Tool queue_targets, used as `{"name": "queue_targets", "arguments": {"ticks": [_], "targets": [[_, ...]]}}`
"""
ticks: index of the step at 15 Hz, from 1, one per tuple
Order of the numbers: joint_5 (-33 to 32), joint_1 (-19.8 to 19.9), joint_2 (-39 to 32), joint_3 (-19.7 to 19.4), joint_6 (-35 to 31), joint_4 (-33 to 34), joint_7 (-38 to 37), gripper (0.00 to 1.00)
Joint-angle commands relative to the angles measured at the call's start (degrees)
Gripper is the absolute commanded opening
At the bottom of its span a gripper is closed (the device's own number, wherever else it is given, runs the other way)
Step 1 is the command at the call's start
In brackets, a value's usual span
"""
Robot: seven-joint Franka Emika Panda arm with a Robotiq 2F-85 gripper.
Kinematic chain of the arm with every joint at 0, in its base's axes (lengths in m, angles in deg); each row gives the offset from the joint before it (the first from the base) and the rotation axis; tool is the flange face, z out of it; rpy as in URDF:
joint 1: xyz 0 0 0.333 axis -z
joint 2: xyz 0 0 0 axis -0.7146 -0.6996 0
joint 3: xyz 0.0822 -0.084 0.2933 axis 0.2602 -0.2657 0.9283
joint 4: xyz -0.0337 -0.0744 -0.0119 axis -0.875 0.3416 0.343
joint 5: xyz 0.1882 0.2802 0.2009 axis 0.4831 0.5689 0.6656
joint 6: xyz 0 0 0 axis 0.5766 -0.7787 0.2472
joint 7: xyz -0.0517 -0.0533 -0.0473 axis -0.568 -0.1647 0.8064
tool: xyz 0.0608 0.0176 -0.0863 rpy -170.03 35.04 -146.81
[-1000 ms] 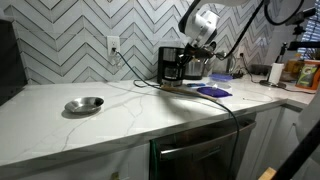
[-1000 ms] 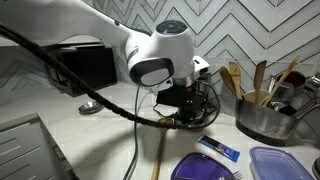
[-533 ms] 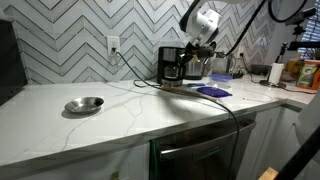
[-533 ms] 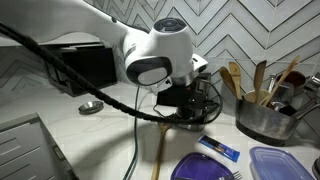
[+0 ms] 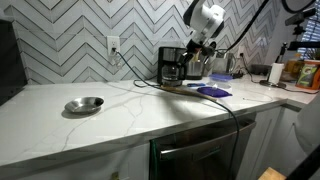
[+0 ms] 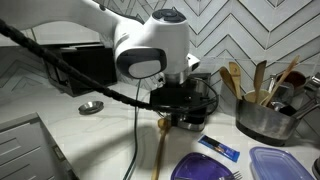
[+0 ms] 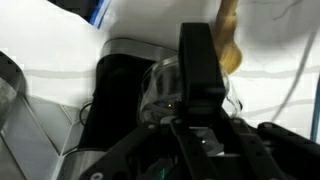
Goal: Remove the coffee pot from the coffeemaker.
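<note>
The black coffeemaker stands against the tiled wall, and it also shows in the wrist view. The clear glass coffee pot sits right at its front, and it appears in both exterior views. My gripper comes down from above beside the pot. Its dark fingers look closed together on the pot's black handle. In an exterior view my white wrist hides the fingers.
A shallow metal bowl lies on the white counter. A large black appliance stands at the frame edge. A purple plate, a utensil crock, a wooden spoon and a thick cable crowd the pot.
My wrist has risen a little and shifted slightly. The coffee pot stays close to the gripper, and the bowl has not moved.
</note>
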Motion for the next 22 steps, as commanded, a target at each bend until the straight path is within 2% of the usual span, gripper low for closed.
{"name": "queue_targets", "arguments": {"ticks": [1, 9, 12, 17, 22], "targets": [[1.3, -0.6, 4.8, -1.2, 5.5, -3.5, 6.0, 0.07], [-0.7, -3.8, 12.0, -2.6, 17.1, -6.4, 10.8, 0.07], [-1.2, -5.8, 15.0, -2.7, 20.3, -6.9, 10.3, 0.07], [-1.2, -10.7, 18.7, -1.5, 18.8, -8.1, 9.4, 0.07], [-1.0, -16.6, 19.3, 1.6, 13.5, -9.6, 8.0, 0.07]]}}
